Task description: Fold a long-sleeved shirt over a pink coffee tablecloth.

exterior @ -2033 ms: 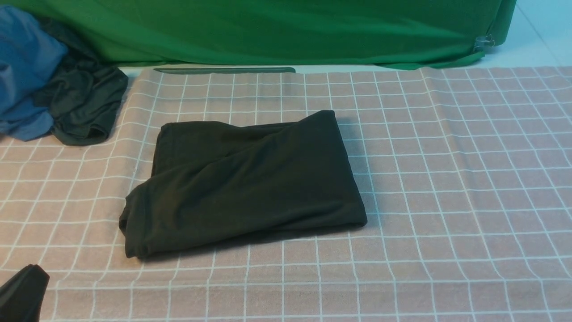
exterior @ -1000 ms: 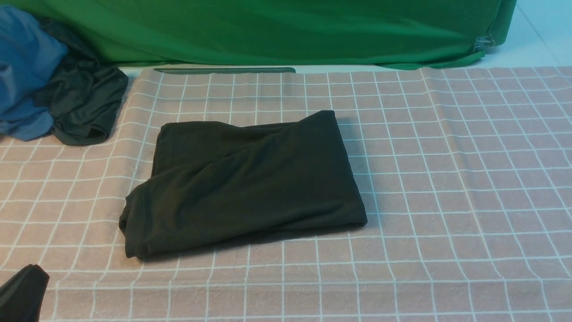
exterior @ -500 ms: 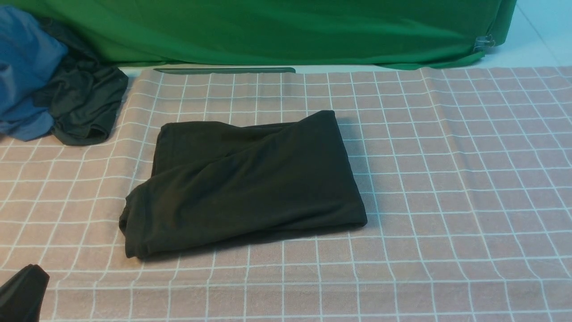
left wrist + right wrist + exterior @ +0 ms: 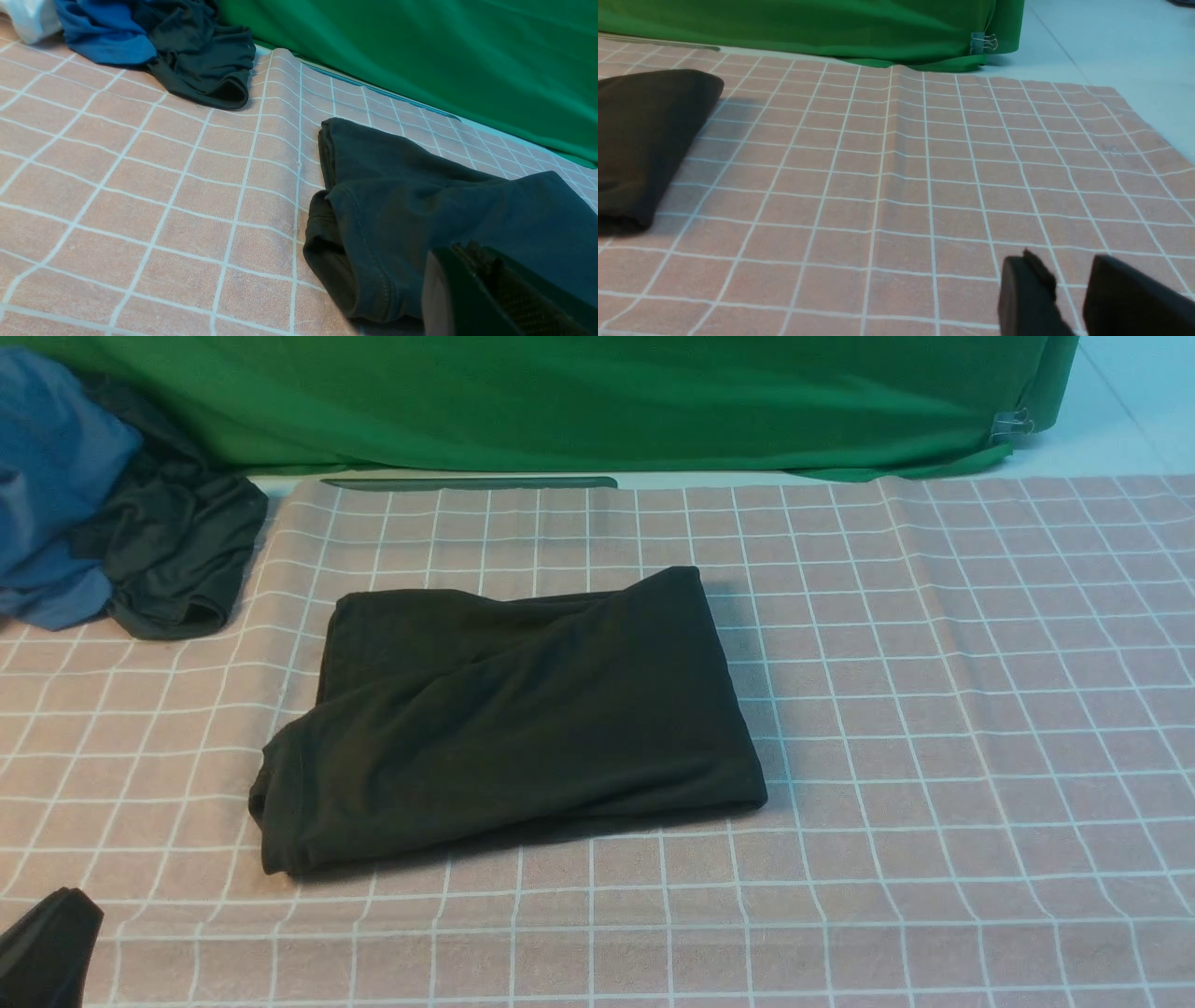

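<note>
Here, item one: long-sleeved shirt [image 4: 509, 714], folded, mid pink coffee tablecloth [image 4: 934, 709], bare grid all around it. My left pincer [image 4: 42, 947] low at the near-left corner, clamped empty; right pincer [image 4: 1069, 298] part-spread, empty, well apart from the shirt.

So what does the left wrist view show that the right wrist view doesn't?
Only the left wrist view: the blue garment, the dark grey-green garment beside it, and the long-sleeved shirt's layered hem end. Only the right wrist view: the binder clip on the green cloth, the tablecloth's far corner, and the right gripper, jaws apart and empty. Both: the folded shirt on the pink coffee tablecloth.
</note>
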